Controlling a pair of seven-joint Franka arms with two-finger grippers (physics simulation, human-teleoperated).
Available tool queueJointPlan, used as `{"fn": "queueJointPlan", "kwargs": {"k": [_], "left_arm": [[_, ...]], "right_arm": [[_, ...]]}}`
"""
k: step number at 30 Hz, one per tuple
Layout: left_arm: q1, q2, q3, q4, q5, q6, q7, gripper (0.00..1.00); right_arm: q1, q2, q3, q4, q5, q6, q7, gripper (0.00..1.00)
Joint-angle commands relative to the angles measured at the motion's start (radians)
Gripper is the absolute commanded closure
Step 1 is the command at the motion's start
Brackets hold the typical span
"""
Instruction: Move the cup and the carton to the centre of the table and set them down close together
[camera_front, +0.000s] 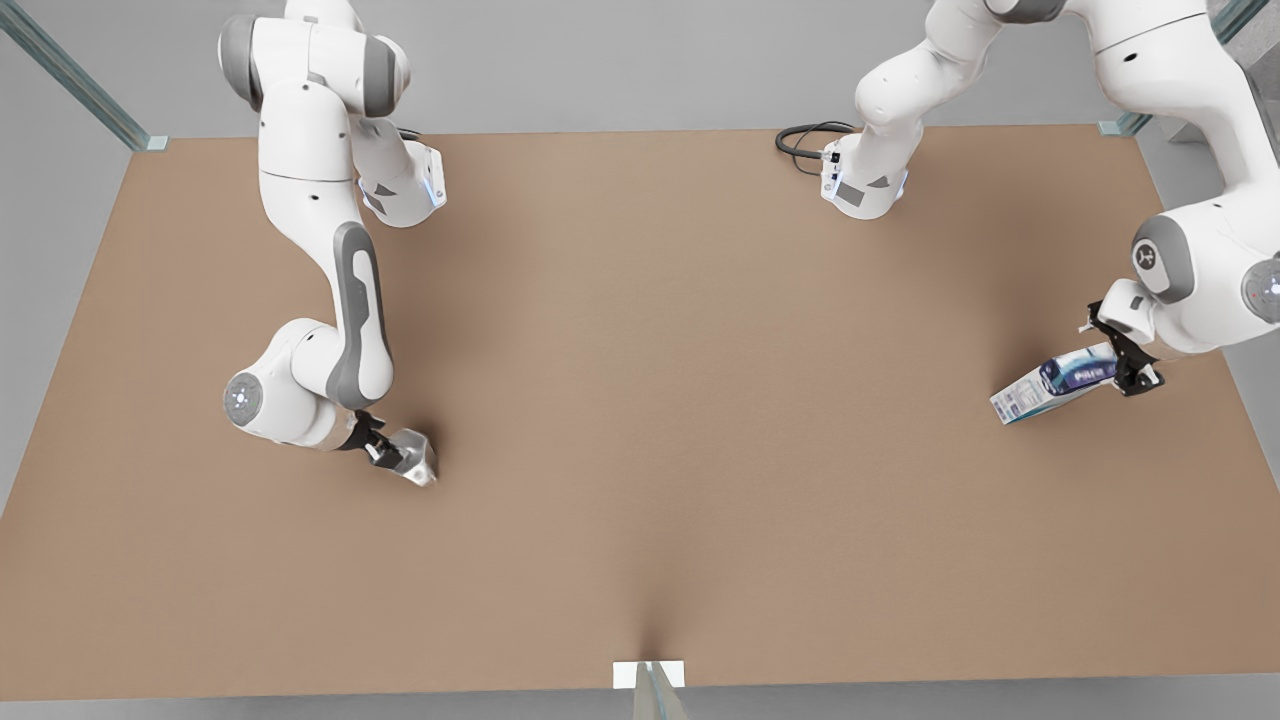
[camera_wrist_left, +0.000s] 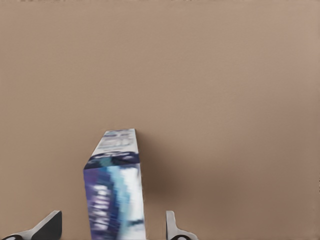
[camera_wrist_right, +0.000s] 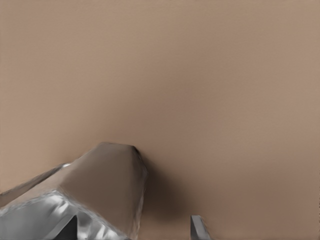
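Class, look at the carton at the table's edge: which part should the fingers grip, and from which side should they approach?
Grip the carton across its two narrow long sides, near the end facing the left gripper. It is long and tilted, so that end is reachable, and in the left wrist view its slim width fits between the fingers.

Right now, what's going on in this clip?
Two arms are each at one item, far apart. The left gripper, at the front view's right, has the carton between its fingers, tilted. The right gripper, at the front view's left, is at the cup. The table centre is still bare.
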Motion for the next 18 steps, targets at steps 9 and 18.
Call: {"fn": "queueJointPlan", "kwargs": {"k": [9, 18], "left_arm": [[0.056, 0.012, 0.001, -0.058, -0.010, 0.103, 0.007, 0.00], [0.056, 0.026, 0.001, -0.115, -0.010, 0.191, 0.007, 0.00]], "right_arm": [[-0.011, 0.039, 0.032, 0.028, 0.022, -0.006, 0.000, 0.79], [-0.023, 0.038, 0.034, 0.036, 0.022, -0.002, -0.045, 0.79]]}}
